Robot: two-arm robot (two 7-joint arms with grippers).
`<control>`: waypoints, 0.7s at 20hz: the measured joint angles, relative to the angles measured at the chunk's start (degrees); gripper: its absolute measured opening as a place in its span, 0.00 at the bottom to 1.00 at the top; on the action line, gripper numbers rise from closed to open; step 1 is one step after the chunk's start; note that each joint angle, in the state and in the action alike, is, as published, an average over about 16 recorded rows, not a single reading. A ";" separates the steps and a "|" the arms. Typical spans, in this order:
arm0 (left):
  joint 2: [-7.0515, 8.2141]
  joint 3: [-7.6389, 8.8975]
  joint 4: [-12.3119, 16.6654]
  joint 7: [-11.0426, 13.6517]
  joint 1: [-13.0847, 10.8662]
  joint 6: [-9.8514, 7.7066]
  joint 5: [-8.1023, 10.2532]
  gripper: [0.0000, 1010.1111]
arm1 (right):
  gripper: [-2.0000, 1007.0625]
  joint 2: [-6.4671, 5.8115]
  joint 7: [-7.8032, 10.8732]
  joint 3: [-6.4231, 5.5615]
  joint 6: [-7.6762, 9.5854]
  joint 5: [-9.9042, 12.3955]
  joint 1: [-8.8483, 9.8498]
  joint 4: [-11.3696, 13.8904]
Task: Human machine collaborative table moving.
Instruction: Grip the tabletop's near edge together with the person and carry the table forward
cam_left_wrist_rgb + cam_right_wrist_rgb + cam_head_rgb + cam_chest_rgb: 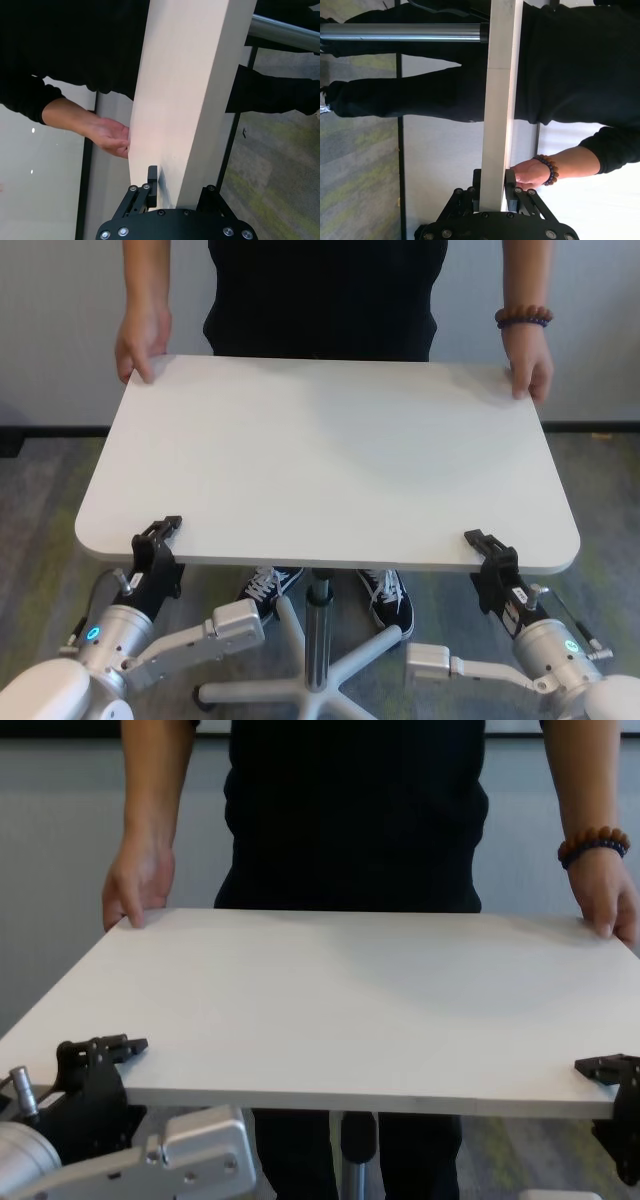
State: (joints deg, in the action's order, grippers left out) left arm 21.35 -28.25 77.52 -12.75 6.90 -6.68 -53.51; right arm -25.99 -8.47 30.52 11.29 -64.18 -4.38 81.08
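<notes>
The white table (330,450) stands on a grey pedestal pole (320,615). The human (325,300) in a black T-shirt stands at its far side with a hand on each far corner. A bead bracelet (522,316) is on the wrist at the right. My left gripper (160,540) is shut on the table's near left edge, which the left wrist view shows between its fingers (152,182). My right gripper (490,555) is shut on the near right edge, and the right wrist view shows its fingers (510,185) pinching the thin tabletop (501,75).
The pedestal's white star base (330,680) spreads over the grey carpet under the table. The human's black sneakers (385,595) stand beside the pole. A pale wall with a dark baseboard (590,426) runs behind the human.
</notes>
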 joint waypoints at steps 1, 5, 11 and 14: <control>-0.25 0.07 -0.34 0.07 0.30 0.05 -0.12 0.33 | 0.25 0.16 0.07 -0.03 -0.20 -0.09 -0.27 -0.37; -1.27 0.31 -2.00 0.30 1.57 0.35 -0.63 0.33 | 0.25 0.82 0.32 -0.02 -0.94 -0.47 -1.48 -2.05; -2.93 0.45 -5.53 0.19 3.90 1.02 -1.55 0.33 | 0.25 1.80 0.54 0.40 -1.81 -1.10 -3.70 -5.06; -3.84 0.38 -7.80 -0.05 5.32 1.48 -2.03 0.33 | 0.25 2.22 0.59 0.71 -2.11 -1.33 -4.90 -6.57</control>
State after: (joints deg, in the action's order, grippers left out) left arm 17.51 -27.87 69.73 -12.80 12.23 -5.20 -55.54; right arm -23.77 -7.88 31.23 9.18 -65.51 -9.28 74.50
